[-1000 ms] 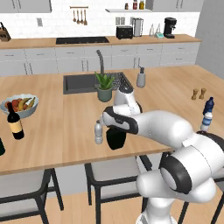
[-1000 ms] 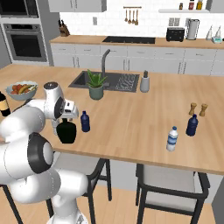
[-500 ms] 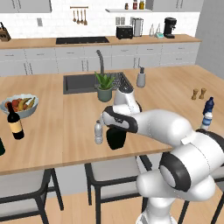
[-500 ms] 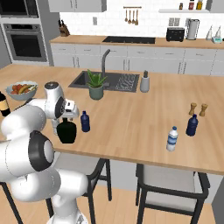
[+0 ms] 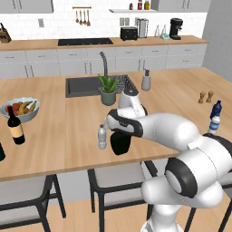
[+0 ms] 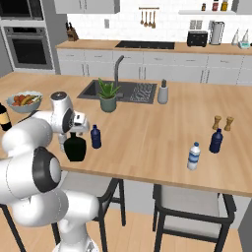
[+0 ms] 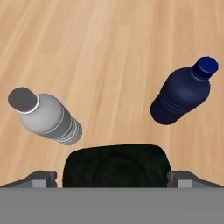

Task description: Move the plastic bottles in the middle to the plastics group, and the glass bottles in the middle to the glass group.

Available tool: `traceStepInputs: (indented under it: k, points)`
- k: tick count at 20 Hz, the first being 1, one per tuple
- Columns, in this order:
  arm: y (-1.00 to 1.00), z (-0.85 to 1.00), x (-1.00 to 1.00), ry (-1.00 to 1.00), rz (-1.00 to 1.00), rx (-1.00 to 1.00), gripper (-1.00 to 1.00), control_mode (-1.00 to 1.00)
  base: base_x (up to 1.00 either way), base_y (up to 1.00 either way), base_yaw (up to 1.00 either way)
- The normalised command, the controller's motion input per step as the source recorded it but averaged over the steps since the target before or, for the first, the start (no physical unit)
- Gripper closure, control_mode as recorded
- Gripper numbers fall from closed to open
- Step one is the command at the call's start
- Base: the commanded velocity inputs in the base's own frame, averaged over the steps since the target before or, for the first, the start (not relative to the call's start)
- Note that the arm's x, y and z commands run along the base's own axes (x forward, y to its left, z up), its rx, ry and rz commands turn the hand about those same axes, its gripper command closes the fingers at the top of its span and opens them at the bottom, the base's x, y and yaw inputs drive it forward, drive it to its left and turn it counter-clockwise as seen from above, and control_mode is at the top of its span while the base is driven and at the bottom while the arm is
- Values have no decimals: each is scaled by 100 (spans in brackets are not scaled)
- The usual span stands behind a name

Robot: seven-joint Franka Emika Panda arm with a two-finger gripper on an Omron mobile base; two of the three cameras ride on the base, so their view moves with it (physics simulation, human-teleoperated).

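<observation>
While we hover over the black flask [image 7: 115,166] mid-surface [image 7: 109,52], our jaws spread wide on either side of it, grey bottle [image 7: 46,116] and navy bottle [image 7: 183,92] standing just beyond.

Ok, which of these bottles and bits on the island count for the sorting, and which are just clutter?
Job:
squat black glass flask
clear grey plastic bottle with dark grey cap
navy plastic bottle
blue-topped pale bottle
tall wine bottle with tan label
gripper, jaws open around the flask

Clutter:
fruit bowl
potted plant
salt and pepper shakers
soap dispenser
</observation>
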Motion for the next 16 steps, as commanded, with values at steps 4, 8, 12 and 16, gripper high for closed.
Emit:
traceStepInputs:
  k: [4,8,12,16]
  points:
    - [-4,0,4,1,0,0,-100,-100,0,0,0]
    - [0,-3,0,0,0,0,-100,-100,0,0,0]
    - [0,-21,0,0,0,0,-100,-100,0,0,0]
    - [0,-6,0,0,0,0,-100,-100,0,0,0]
